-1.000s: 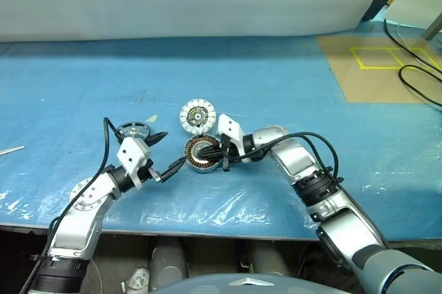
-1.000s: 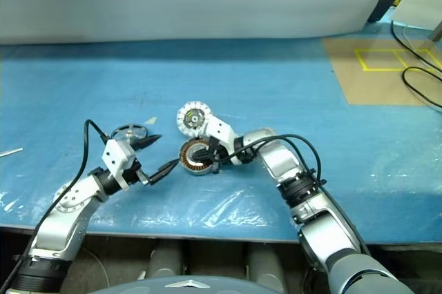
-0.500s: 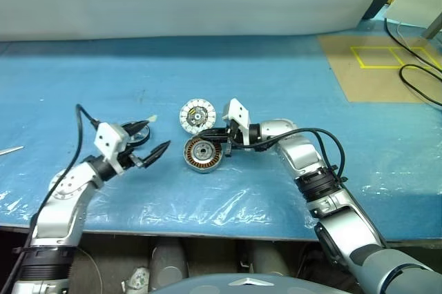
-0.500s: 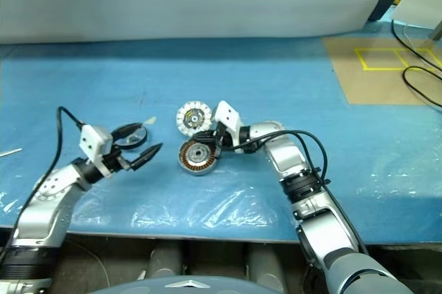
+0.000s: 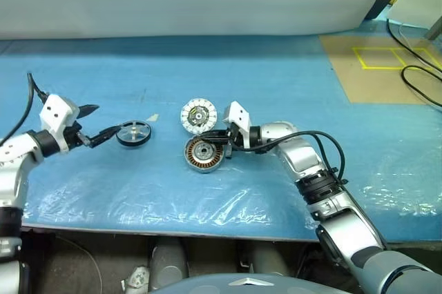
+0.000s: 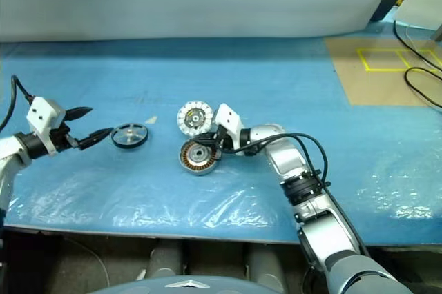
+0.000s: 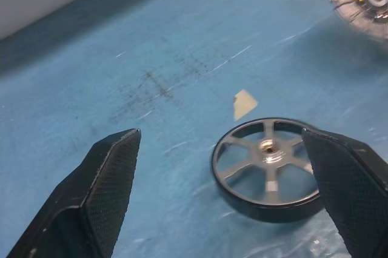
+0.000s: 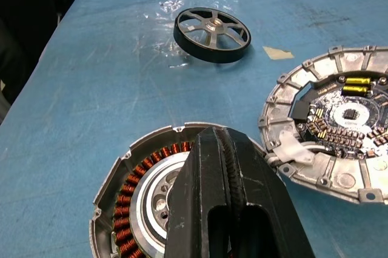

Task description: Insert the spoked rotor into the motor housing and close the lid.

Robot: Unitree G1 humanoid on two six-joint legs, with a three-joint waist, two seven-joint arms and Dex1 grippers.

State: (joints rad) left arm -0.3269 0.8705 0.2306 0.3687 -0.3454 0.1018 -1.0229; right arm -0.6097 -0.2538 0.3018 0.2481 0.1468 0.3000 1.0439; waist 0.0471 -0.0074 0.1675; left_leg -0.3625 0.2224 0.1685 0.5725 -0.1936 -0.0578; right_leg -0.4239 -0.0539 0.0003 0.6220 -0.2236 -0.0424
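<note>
Rotor [image 7: 267, 168] flat on table, partly between spread left jaws

— Items on the blue table?
— Spoked rotor [image 5: 133, 133]: dark rim, six spokes, lying flat, apart on the left. Motor housing [image 5: 204, 154]: copper windings up, silver hub. Lid [image 5: 198, 114]: segmented face up, just behind the housing.

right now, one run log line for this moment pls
left claw: open, beside spoked rotor | right claw: shut, over motor housing | lid: on table, off housing
</note>
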